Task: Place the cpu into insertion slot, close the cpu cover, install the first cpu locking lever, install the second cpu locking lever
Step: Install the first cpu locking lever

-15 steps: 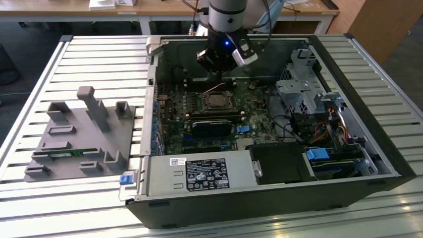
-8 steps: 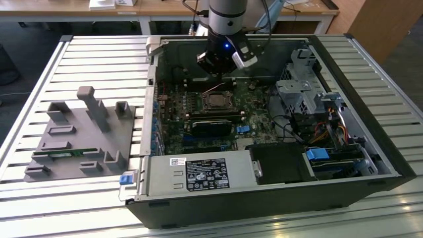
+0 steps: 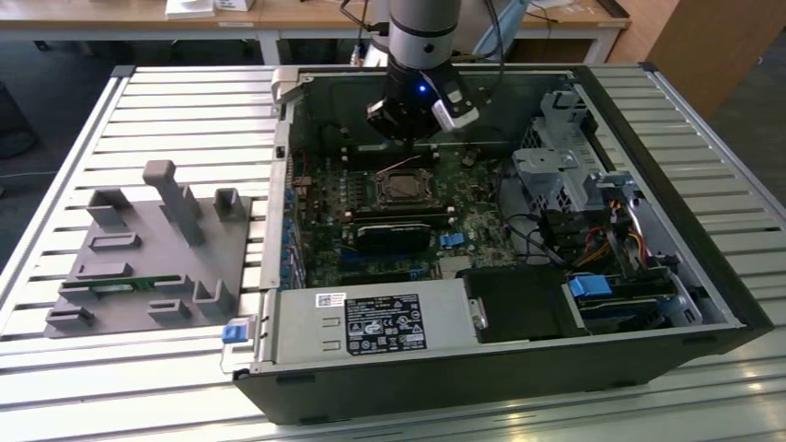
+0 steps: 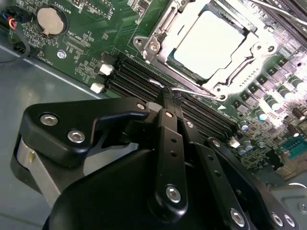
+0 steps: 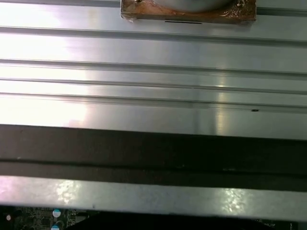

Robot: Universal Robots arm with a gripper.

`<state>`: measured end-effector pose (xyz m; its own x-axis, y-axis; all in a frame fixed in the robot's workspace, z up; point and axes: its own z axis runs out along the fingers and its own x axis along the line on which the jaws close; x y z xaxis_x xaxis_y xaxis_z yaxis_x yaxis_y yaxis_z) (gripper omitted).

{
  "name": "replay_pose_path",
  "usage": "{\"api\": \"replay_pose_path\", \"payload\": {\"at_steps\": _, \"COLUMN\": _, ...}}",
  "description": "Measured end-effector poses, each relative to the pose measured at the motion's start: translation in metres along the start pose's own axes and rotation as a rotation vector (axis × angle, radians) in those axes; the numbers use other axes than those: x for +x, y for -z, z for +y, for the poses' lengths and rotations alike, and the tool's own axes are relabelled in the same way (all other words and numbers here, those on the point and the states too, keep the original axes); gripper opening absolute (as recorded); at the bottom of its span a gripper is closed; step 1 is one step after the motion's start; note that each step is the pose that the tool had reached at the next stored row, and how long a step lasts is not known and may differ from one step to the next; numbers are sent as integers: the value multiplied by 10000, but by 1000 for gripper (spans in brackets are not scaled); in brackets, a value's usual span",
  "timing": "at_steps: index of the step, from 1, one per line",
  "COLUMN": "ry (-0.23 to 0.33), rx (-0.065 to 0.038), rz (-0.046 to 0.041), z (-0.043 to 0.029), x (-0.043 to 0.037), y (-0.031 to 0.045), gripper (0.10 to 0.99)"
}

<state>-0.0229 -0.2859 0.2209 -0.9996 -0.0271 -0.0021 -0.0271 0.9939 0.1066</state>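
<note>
One lever [image 4: 192, 90] sat pinched in the gripper [image 4: 165, 98], jaws narrow on the wire. Cpu [image 4: 211, 43] was seated in the slot [image 4: 158, 33], cover [image 4: 240, 64] down over it. Judgement: press low and sideways, don't let the wire slip.

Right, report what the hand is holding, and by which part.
It cannot be told. The hand is down beside a thin silvery lever at the cpu cover, but a grip isn't visible.

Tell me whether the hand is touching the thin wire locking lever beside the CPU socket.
Cannot tell. In the second wrist view the black hand ends right at the thin silvery wire lever, hiding any contact or gap.
</note>
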Motion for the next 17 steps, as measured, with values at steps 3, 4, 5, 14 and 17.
{"api": "replay_pose_path", "payload": {"at_steps": 3, "ry": -1, "rx": 0, "rz": 5, "z": -2, "x": -29, "y": -16, "gripper": 118}}
{"api": "replay_pose_path", "payload": {"at_steps": 4, "ry": -1, "rx": -1, "rz": 6, "z": -3, "x": -39, "y": -22, "gripper": 118}}
{"api": "replay_pose_path", "payload": {"at_steps": 5, "ry": 0, "rx": 1, "rz": 8, "z": -4, "x": -48, "y": -28, "gripper": 118}}
{"api": "replay_pose_path", "payload": {"at_steps": 14, "ry": -2, "rx": 5, "rz": 11, "z": -13, "x": -59, "y": -103, "gripper": 118}}
{"api": "replay_pose_path", "payload": {"at_steps": 17, "ry": -1, "rx": 11, "rz": 12, "z": -16, "x": -59, "y": -123, "gripper": 118}}
